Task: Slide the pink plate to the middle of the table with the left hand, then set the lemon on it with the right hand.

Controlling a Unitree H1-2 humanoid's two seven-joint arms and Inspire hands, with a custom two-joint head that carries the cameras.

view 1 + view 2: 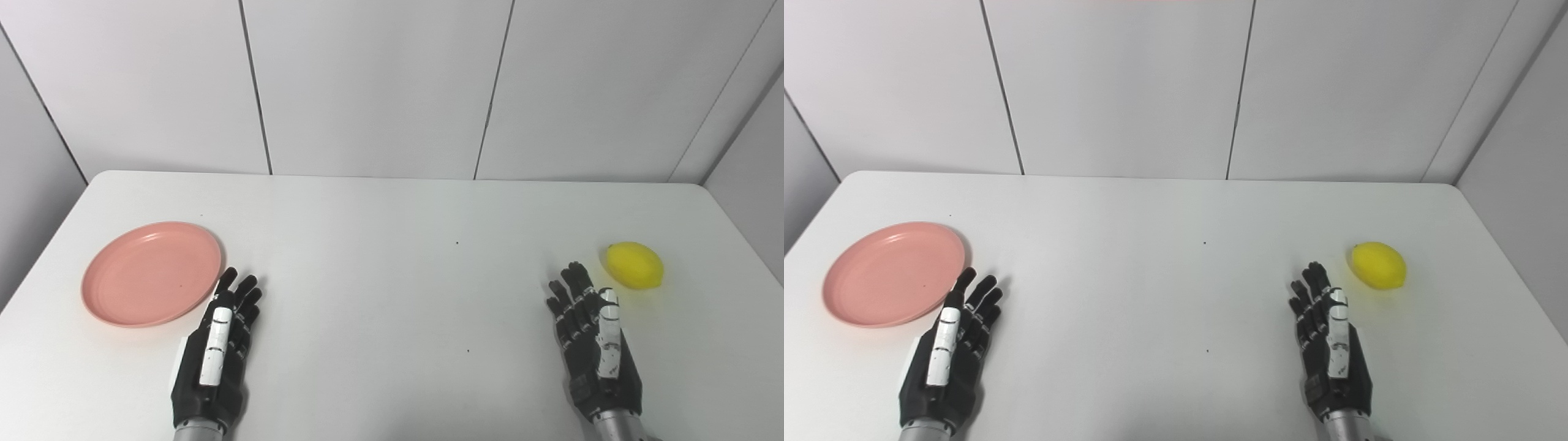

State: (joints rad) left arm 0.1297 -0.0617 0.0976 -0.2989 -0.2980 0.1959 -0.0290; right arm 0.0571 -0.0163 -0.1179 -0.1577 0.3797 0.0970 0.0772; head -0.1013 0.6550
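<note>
A round pink plate (152, 273) lies flat on the left part of the white table (392, 245). Just right of and below its near rim, my left hand (217, 349) rests open, fingers stretched forward, the fingertips beside the plate's edge. A yellow lemon (636, 264) sits on the table at the far right. My right hand (593, 343) is open a little left of and below the lemon, apart from it, holding nothing.
White wall panels stand behind the table's far edge (392, 176). The table's left and right edges slant inward toward the back. A few tiny dark specks (457, 242) dot the middle of the tabletop.
</note>
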